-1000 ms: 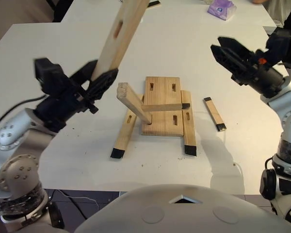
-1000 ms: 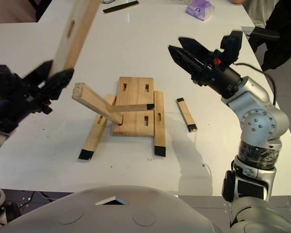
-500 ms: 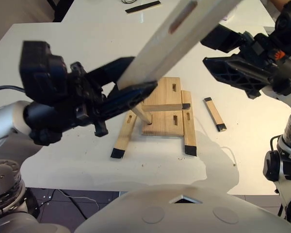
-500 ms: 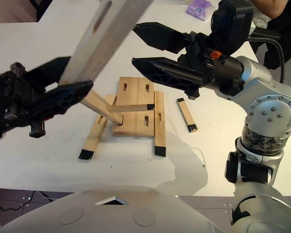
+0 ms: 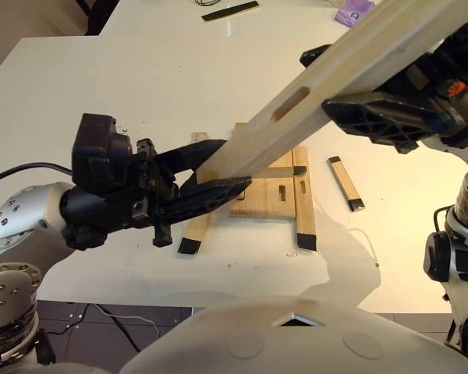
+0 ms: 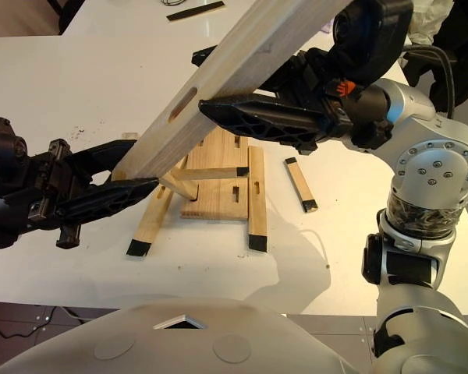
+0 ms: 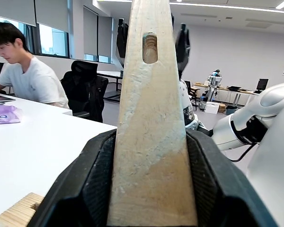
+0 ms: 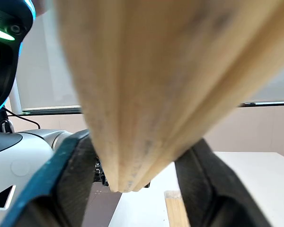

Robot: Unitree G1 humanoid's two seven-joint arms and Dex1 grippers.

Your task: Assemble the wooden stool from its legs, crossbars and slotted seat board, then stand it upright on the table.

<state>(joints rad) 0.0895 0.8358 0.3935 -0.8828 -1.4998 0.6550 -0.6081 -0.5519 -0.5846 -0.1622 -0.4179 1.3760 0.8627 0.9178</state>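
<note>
The left end effector [image 5: 228, 165] pinches the near end of a long slotted stool leg [image 5: 335, 70], holding it slanted up toward the far right above the worktop [image 5: 101, 86]. The right end effector [image 6: 200, 80] has its fingers spread on either side of the leg's middle; whether they touch it I cannot tell. Below, the slotted seat board [image 5: 257, 204] lies flat between two more legs, and a short crossbar [image 5: 345, 182] lies just to its right.

Pale leg [image 5: 335, 76], black left fingers [image 5: 212, 195]
</note>
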